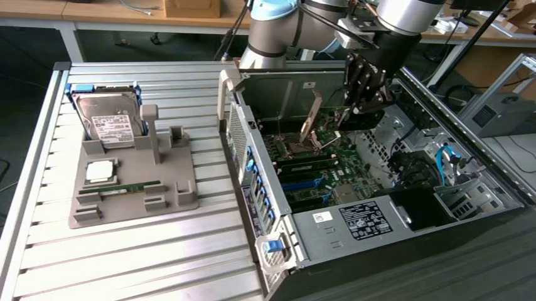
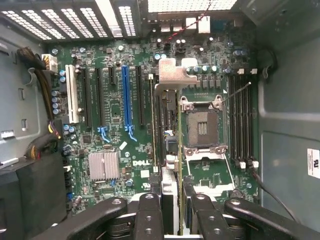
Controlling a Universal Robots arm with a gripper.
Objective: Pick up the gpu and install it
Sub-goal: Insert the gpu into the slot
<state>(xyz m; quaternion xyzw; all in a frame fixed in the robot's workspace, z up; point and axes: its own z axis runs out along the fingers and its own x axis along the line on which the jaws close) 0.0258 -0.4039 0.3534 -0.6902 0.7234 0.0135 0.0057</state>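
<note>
The gpu is a thin brownish card that hangs on edge inside the open computer case, above the motherboard. My gripper reaches down into the case from above and is shut on the card. In the wrist view the gpu shows edge-on between the black fingers, with my gripper clamped on it and its metal bracket at the far end. It hangs over the black slot beside the CPU socket, right of the blue slot. Whether it touches the slot is hidden.
A grey fixture tray on the exterior view's left holds a hard drive, a CPU chip and a green RAM stick. Case walls, drive bays and cable bundles close in around the board.
</note>
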